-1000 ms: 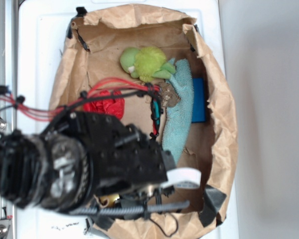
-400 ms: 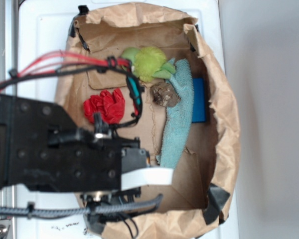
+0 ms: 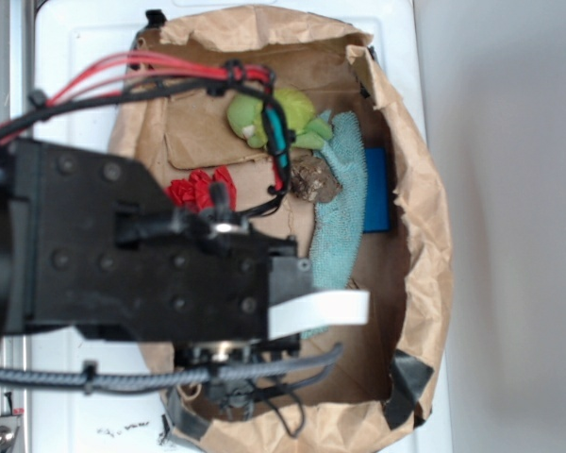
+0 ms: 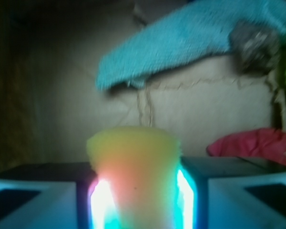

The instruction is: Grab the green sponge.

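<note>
In the wrist view my gripper (image 4: 138, 202) is shut on a pale yellow-green sponge (image 4: 133, 162), which stands between the two fingers (image 4: 43, 200) and is lit by coloured glow. It is held above the brown cardboard floor (image 4: 205, 109). In the exterior view my black arm (image 3: 141, 255) covers the left half of the paper-lined box (image 3: 424, 236) and hides the gripper and the sponge.
A teal cloth (image 3: 344, 203) lies along the box's right side and also shows in the wrist view (image 4: 181, 43). A green plush toy (image 3: 302, 111), a brown lump (image 3: 313, 179), a red cloth (image 3: 193, 189) and a blue block (image 3: 377, 189) are in the box.
The arm has swung and shifted right over the box, now covering more of the red cloth. Its red cables have moved up across the green plush toy.
</note>
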